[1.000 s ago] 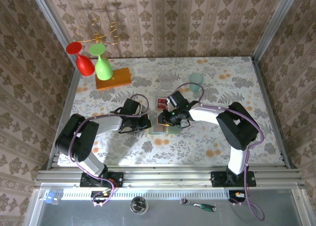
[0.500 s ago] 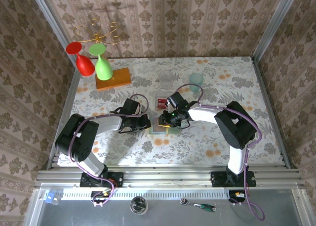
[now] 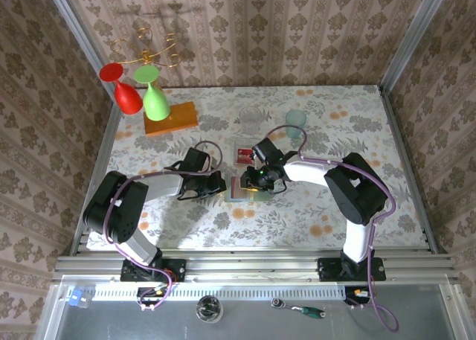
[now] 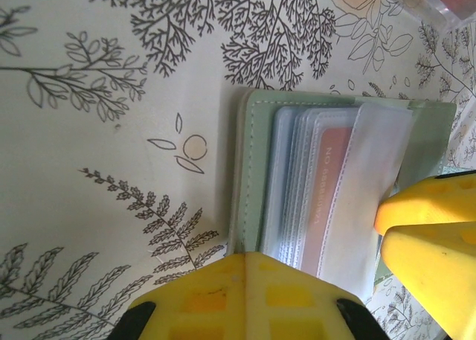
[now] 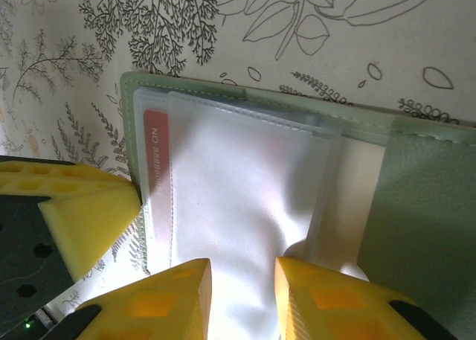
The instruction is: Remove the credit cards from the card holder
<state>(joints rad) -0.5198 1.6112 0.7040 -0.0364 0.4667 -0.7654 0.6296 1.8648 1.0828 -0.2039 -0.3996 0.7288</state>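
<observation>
The pale green card holder lies open on the table between my two grippers. A red-edged credit card sits in its clear sleeves. My left gripper is shut, its tips pressed down on the holder's left edge. My right gripper has its jaws a little apart, straddling a raised white plastic sleeve. I cannot tell whether the fingers pinch it. Another red credit card lies just behind the holder on a clear tray.
An orange wooden block at the back left carries a red goblet and a green goblet. A clear glass and a pale teal cup stand behind the holder. Papered walls close off three sides.
My right gripper has edged slightly lower over the card holder. The left gripper and the holder have stayed where they were.
</observation>
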